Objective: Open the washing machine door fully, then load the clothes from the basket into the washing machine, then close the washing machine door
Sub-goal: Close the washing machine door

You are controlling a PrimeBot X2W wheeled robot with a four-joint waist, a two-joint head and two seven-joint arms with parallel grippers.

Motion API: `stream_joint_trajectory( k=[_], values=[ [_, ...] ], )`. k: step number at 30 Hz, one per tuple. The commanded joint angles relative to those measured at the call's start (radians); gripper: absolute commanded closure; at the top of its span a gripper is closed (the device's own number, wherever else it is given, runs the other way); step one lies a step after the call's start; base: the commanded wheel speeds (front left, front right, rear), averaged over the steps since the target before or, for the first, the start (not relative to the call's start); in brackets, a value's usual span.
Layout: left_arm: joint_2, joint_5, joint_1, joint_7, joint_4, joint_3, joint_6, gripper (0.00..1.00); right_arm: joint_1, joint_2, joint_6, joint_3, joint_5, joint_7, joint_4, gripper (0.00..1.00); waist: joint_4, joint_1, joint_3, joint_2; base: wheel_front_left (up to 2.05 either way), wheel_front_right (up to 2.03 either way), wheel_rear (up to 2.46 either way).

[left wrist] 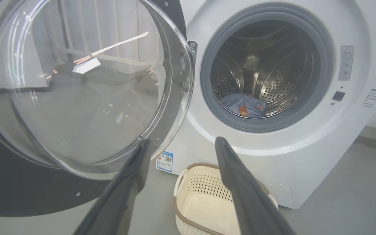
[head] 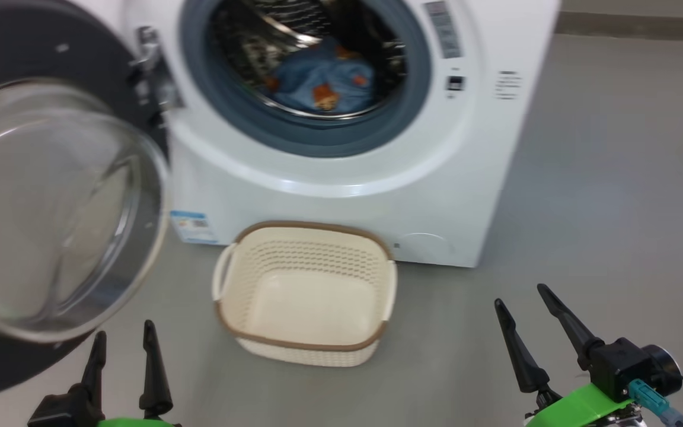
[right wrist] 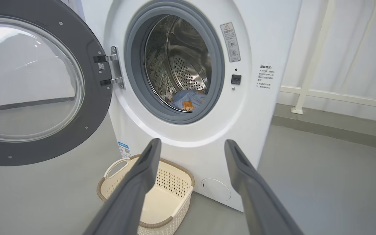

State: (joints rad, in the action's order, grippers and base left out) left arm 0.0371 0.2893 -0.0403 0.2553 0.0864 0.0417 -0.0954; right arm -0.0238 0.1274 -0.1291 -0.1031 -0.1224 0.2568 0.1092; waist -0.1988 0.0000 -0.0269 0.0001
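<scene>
Washing machine (head: pixel 329 201) top centre. The washing machine door (head: pixel 51 207) hangs open at left. Basket (head: pixel 306 228) lower centre, bare inside. Clothes (head: pixel 324 80) in drum. Left gripper (head: pixel 124 329) and right gripper (head: pixel 520 295) wide, holding nothing. Probably closing: push door's outer edge steadily with left.

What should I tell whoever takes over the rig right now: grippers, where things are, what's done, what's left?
Grippers: left gripper open and empty, low by the swung-out washing machine door; right gripper open and empty, to the right of the basket.
Things: clothes lie inside the washing machine; the basket stands empty in front of it.
Done: door opened, clothes loaded.
Left: close the door.
</scene>
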Motion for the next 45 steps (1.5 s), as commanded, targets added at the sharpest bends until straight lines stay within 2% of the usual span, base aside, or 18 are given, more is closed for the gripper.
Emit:
stream_joint_trajectory(
  k=[1, 10, 15, 29, 30, 31, 32, 37, 41, 45],
  values=[
    [0.013, 0.011, 0.029, 0.006, -0.03, -0.031, -0.01, 0.0, -0.037, 0.01, -0.002, -0.03, 0.008, 0.005, -0.022, 0.0, -0.142, 0.0, 0.007, -0.0001, 0.0, 0.0, 0.0],
    [0.013, 0.018, 0.012, 0.006, -0.025, -0.042, -0.014, 0.0, -0.036, 0.017, -0.002, -0.043, 0.009, 0.005, -0.018, 0.0, -0.308, 0.0, 0.029, -0.0001, 0.0, 0.0, 0.0],
    [0.013, 0.033, -0.002, 0.006, -0.053, -0.071, -0.029, 0.0, -0.069, 0.031, -0.002, -0.091, 0.004, 0.005, -0.008, 0.0, -0.321, 0.0, 0.016, -0.0001, 0.0, 0.0, 0.0],
    [0.013, 0.075, -0.03, 0.006, -0.091, -0.094, -0.066, 0.0, -0.113, 0.055, -0.002, -0.144, -0.017, 0.005, 0.017, 0.0, -0.333, 0.0, -0.004, -0.0001, 0.0, 0.0, 0.0],
    [0.013, 0.092, -0.031, 0.006, -0.09, -0.102, -0.07, 0.33, -0.112, 0.055, -0.002, -0.145, -0.018, 0.005, 0.017, 0.0, -0.334, 0.0, -0.004, -0.0001, 0.0, 0.0, 0.0],
    [0.013, 0.121, -0.03, 0.006, -0.091, -0.116, -0.074, 0.7, -0.11, 0.054, -0.002, -0.145, -0.019, 0.005, 0.018, 0.0, -0.334, 0.0, -0.004, -0.0001, 0.0, 0.0, 0.0],
    [0.013, 0.149, -0.03, 0.006, -0.091, -0.135, -0.075, 1.0, -0.108, 0.053, -0.002, -0.143, -0.02, 0.005, 0.018, 0.0, -0.334, 0.0, -0.004, -0.0001, 0.0, 0.0, 0.0],
    [0.013, 0.21, -0.01, 0.006, -0.063, -0.284, -0.034, 1.0, -0.085, 0.043, -0.002, -0.13, -0.02, 0.005, 0.014, 0.0, -0.333, 0.0, -0.001, -0.0001, 0.0, 0.0, 0.0],
    [0.013, 0.298, 0.049, 0.006, 0.023, -0.467, 0.038, 1.0, -0.061, 0.031, -0.002, -0.113, -0.019, 0.005, 0.008, 0.0, -0.331, 0.0, 0.001, -0.0001, 0.0, 0.0, 0.0],
    [0.031, 0.326, 0.145, 0.006, 0.15, -0.645, 0.096, 1.0, -0.038, 0.025, -0.002, -0.097, -0.017, 0.005, 0.006, 0.0, -0.329, 0.0, 0.002, -0.0001, 0.0, 0.0, 0.0]
  ],
)
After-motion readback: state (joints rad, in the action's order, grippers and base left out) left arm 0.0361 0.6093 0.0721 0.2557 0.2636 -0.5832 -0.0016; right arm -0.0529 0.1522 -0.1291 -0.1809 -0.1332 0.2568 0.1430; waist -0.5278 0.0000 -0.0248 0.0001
